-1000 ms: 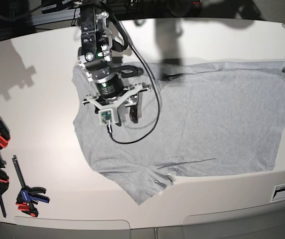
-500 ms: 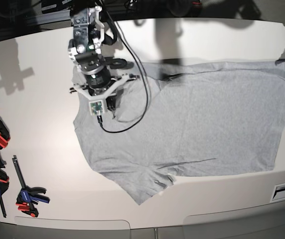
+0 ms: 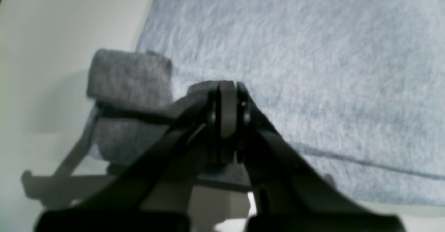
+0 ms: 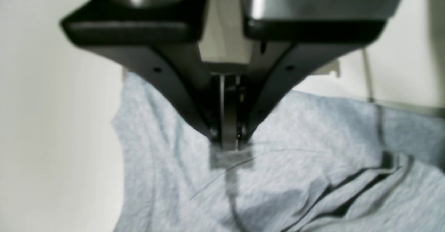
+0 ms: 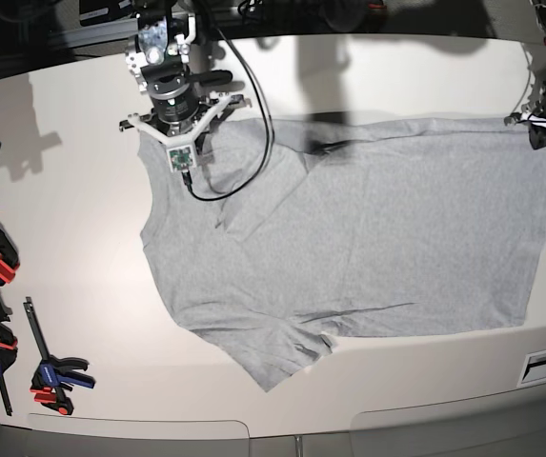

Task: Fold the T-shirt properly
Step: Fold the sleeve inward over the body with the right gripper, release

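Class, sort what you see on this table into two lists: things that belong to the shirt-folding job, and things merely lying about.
Part of the job:
T-shirt
left end effector
right end effector

Lying about:
clamps along the table edge

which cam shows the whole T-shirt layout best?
Base view: the whole T-shirt lies spread flat on the table, only one sleeve clearly visible. The left wrist view shows only a folded corner at shut jaws and a stretch of flat fabric; the right wrist view shows wrinkled fabric pinched at its jaws.
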`<state>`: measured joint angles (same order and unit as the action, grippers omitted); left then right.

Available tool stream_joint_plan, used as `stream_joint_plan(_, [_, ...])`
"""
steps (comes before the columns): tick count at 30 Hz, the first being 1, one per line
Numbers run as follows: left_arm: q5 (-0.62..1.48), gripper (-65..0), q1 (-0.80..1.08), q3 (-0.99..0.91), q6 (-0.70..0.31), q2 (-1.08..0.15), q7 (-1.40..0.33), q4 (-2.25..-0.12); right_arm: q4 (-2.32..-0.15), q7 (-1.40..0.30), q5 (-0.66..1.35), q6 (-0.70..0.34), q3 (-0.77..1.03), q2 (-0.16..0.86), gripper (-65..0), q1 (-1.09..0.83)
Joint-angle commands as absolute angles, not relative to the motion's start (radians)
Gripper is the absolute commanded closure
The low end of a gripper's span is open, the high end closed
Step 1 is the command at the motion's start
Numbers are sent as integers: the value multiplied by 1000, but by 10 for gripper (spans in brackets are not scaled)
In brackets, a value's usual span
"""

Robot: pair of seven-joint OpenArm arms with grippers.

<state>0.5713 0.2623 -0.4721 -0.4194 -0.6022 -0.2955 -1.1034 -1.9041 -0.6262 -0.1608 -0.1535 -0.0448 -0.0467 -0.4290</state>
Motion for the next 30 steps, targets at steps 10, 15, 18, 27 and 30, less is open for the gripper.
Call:
stream_joint_plan(10, [577,0,258,-481,-419,-627,-253,-995,-1842,-531,-180,-107,-44,18,0,-421])
stream_joint_plan(15, [576,0,258,-481,-419,-627,-262,-995,-1756,-516,-184,-107,-38,34,0,-399])
stream_joint_plan(18, [576,0,258,-481,-419,-627,-276,-995,-1676,-506,-182,-107,-7,34,0,-373])
stream_joint_plan(27, [584,0,287,-481,-419,-627,-345,-995,-1601,-475,-154,-115,13,101,0,-387])
stream_joint_plan(30, [609,0,315,-483,-419,-627,-364,-996,-1602,-499,-153,-124,13,109,0,-404])
